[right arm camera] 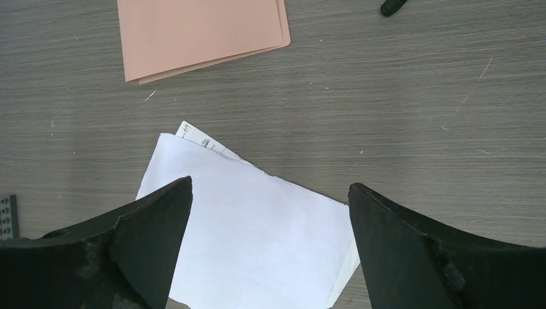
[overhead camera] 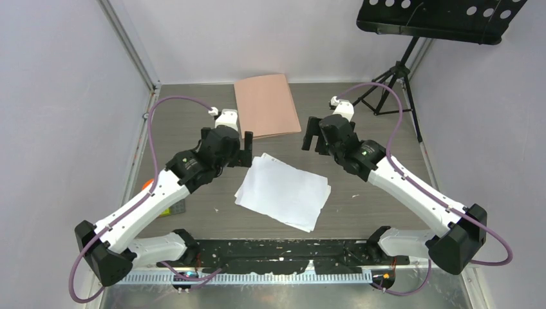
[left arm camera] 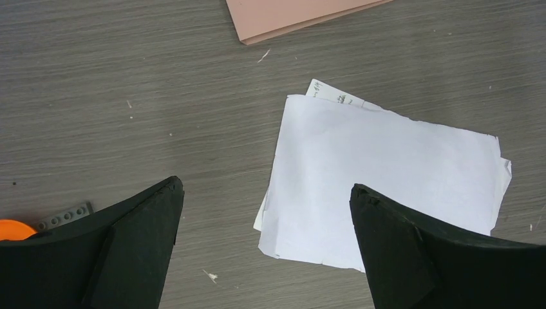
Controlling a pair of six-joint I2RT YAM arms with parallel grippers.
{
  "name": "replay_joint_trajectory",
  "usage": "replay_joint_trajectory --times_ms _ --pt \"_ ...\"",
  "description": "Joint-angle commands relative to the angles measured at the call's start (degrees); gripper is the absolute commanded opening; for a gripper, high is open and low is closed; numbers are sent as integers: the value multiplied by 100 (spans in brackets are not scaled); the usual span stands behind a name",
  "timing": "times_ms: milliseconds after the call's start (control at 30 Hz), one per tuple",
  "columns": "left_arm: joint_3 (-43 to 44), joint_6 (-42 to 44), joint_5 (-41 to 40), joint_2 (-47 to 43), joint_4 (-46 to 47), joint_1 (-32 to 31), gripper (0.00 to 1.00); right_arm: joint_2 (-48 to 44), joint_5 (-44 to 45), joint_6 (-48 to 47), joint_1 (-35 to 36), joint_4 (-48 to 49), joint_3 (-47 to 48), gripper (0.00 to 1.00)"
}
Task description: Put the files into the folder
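the folder lies closed on the table. the files lie fanned, nearer the arms than the folder and apart from it. the left gripper hovers by the folder's near left corner and the right gripper by its near right corner, both with jaws wide apart and empty.

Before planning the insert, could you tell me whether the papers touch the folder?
Apart: the top view shows bare table between papers and folder.

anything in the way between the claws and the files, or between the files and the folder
Nothing visible. The left claw and right claw hang open near the files with nothing between. Only bare table separates the files from the folder, though the folder lies closed.
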Motion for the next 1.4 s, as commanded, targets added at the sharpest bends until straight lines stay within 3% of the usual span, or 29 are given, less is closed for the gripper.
replay_joint_trajectory --times_ms 0,233,533,667,767,867,1067,1133,1367 --pt "134 -151 -75 -41 98 18 100 -58 -12 33 -30 180 -52 95" --pt "103 -253 -276 -2 100 138 100 -141 -25 83 -31 180 -151 95" --pt "210 -977 672 736 793 1291 100 -115 -83 80 -35 180 -202 95" --pt "321 -1823 1463 1483 1308 1732 97 -89 -105 39 -35 120 -127 95" --pt "398 -2412 1619 2081 1932 1746 95 -151 -46 12 -37 47 -161 95" --pt "413 -3526 1816 2598 2382 1720 93 -243 -29 8 -49 -31 -202 95" --pt "-77 -5898 1333 3407 3805 1433 95 -500 -17 7 -44 -344 -240 95" --pt "6 -6265 1056 3681 4177 1291 96 -650 14 -28 -44 -473 -272 95" --pt "508 -7038 652 4479 4103 1138 92 -1120 207 -126 -55 -789 -427 95"
